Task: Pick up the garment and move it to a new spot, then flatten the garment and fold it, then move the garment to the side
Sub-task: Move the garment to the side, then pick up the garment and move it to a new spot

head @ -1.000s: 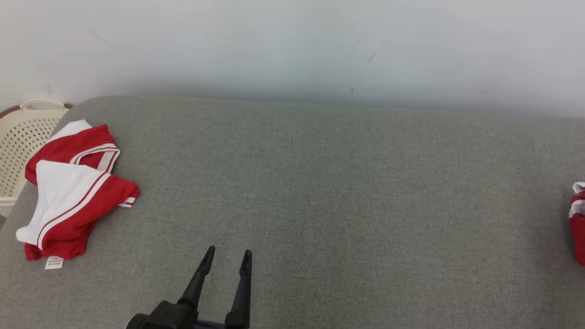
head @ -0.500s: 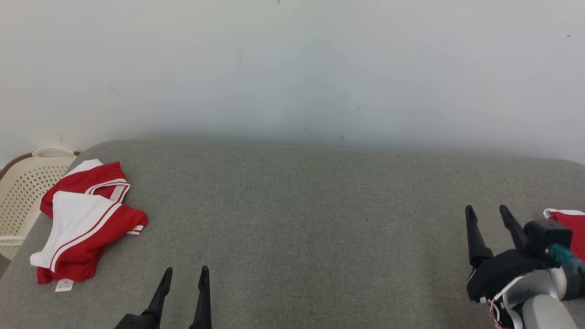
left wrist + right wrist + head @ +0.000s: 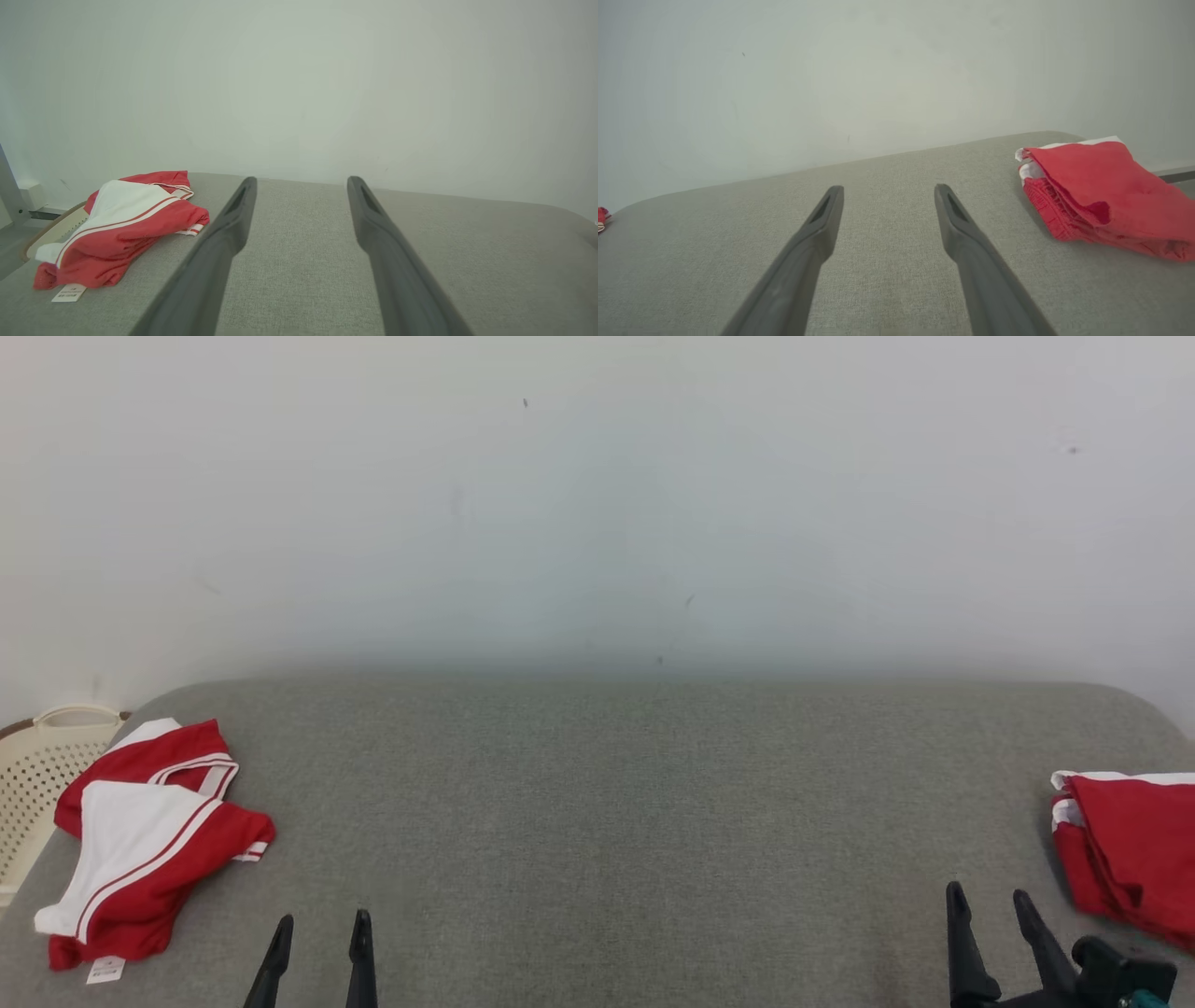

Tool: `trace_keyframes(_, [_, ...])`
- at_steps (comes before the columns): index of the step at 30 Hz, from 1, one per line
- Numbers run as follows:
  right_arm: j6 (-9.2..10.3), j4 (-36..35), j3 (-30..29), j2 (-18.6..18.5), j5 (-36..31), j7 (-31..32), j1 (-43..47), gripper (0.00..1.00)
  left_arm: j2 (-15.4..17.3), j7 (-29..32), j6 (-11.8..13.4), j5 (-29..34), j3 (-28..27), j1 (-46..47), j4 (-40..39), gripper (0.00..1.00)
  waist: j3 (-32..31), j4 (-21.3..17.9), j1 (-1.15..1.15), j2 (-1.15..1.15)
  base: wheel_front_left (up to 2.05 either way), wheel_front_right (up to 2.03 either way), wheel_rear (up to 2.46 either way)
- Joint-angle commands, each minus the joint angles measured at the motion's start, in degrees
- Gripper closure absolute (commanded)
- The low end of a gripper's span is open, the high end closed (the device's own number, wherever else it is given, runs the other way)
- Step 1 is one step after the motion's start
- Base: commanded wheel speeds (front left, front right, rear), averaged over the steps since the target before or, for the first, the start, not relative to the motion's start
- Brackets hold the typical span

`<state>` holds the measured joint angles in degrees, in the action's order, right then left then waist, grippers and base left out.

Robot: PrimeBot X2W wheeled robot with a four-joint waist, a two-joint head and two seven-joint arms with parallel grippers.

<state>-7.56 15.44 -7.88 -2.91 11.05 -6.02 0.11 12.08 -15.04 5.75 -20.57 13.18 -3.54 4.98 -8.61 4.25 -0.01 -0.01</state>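
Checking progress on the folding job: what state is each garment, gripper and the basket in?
Left red-and-white garment: crumpled, unfolded, lying on the grey cushion.
Right red garment: folded, lying at the cushion's right end.
Left gripper: open, empty.
Right gripper: open, empty.
Laundry basket: beside the cushion's left end, contents hidden.

Domestic room: grey couch (image 3: 597,821), laundry basket (image 3: 33,784)

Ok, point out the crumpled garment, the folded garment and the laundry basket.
crumpled garment (image 3: 131,831), head view, white panel.
folded garment (image 3: 1134,840), head view, red top layer.
laundry basket (image 3: 33,784), head view, perforated wall.
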Motion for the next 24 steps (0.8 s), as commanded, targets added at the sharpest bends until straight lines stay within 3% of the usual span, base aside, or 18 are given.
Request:
trace_keyframes(1, [0.12,-0.24,0.54,0.09,1.63,0.23,1.38,0.00,-0.44,-0.20,-0.91,0.57,-0.93,-1.70,0.23,0.00,-0.88,-1.37,0.01,0.01,0.00,0.00,0.00])
trace_keyframes(7, [0.12,0.16,3.32,0.14,3.38,0.63,3.46,0.00,-2.18,-0.21,-4.34,2.23,-4.71,-4.38,1.36,0.00,-1.27,-2.70,0.01,0.01,0.00,0.00,0.00])
trace_keyframes(15, [0.12,-1.05,4.50,0.12,2.88,1.26,2.60,0.00,-5.49,-0.21,-9.40,5.77,-9.87,-1.23,6.91,0.00,-1.01,-2.29,0.01,0.01,0.00,0.00,0.00])
trace_keyframes(24, [0.12,-1.35,4.82,0.14,3.95,0.99,2.98,0.00,-7.85,-0.21,-11.80,9.11,-13.54,0.10,9.49,0.00,-1.14,-0.99,0.01,0.01,0.00,0.00,0.00])
